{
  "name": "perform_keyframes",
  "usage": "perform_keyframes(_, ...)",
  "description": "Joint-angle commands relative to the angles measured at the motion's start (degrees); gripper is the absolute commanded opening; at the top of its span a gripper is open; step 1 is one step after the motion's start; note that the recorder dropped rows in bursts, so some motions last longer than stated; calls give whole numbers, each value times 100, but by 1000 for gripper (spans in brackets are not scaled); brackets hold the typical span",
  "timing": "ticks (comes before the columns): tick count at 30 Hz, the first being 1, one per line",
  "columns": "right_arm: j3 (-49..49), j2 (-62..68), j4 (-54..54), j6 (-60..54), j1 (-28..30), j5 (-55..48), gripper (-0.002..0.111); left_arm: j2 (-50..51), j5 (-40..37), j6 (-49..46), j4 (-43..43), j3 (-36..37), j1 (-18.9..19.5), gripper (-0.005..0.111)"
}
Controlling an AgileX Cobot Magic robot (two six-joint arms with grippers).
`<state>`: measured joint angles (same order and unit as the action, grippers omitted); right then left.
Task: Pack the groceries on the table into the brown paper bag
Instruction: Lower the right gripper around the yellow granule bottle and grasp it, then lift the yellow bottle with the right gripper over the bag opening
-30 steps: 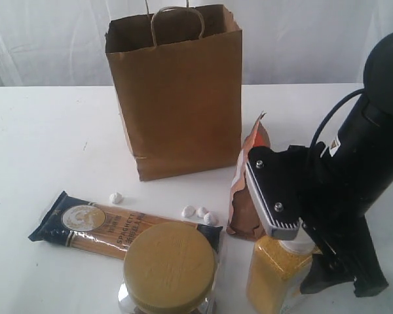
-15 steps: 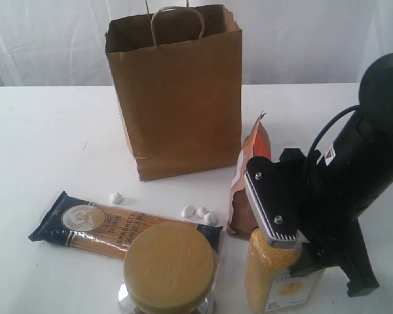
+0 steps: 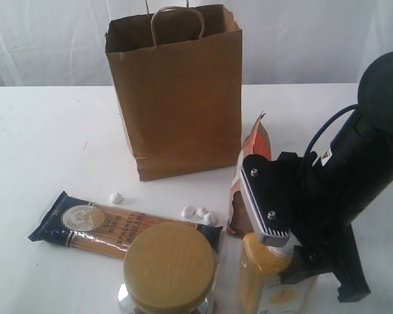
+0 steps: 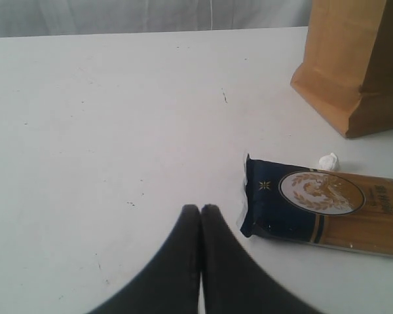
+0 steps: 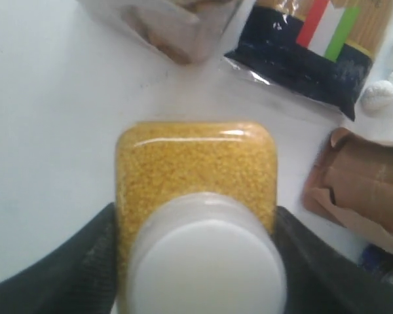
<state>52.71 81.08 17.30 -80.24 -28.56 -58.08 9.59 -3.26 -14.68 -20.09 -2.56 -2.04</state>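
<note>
My right gripper [image 3: 280, 254] is shut on the yellow-grain bottle [image 3: 265, 284] at the near right of the table [image 3: 39, 144]. In the right wrist view its dark fingers [image 5: 78, 268] press both sides of the bottle [image 5: 196, 167] below the white cap [image 5: 206, 261]. The brown paper bag [image 3: 177, 98] stands upright and open behind. The orange-brown pouch [image 3: 254, 147] leans just behind the bottle. The navy spaghetti packet [image 3: 92, 226] lies flat at the left, with the tan-lidded jar [image 3: 170, 265] in front of it. My left gripper [image 4: 200, 208] is shut and empty, hovering beside the packet's end [image 4: 275, 203]. Tin can and carton are out of view.
A few small white pebble-like bits [image 3: 200, 212] lie between the packet and the bag, one more [image 3: 116, 197] by the packet's far side. The right arm's black body [image 3: 354, 176] rises at the right. A white curtain backs the table.
The right gripper has come lower and a little to the left, and the bottle has shifted left with it. Everything else stays where it was.
</note>
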Motion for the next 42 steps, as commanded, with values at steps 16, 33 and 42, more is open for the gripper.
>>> perform_keyframes(16,-22,478,671,404,-2,105,58,-27,16,-42,-83,8,-8,0)
perform_keyframes(33,219,-33,1031,2796,-2,-612,7,-27,16,-42,-83,8,-8,0)
perform_keyframes(42,1210,-662,1770,2976,-2,-1183,7,-27,16,-56,-83,8,-8,0)
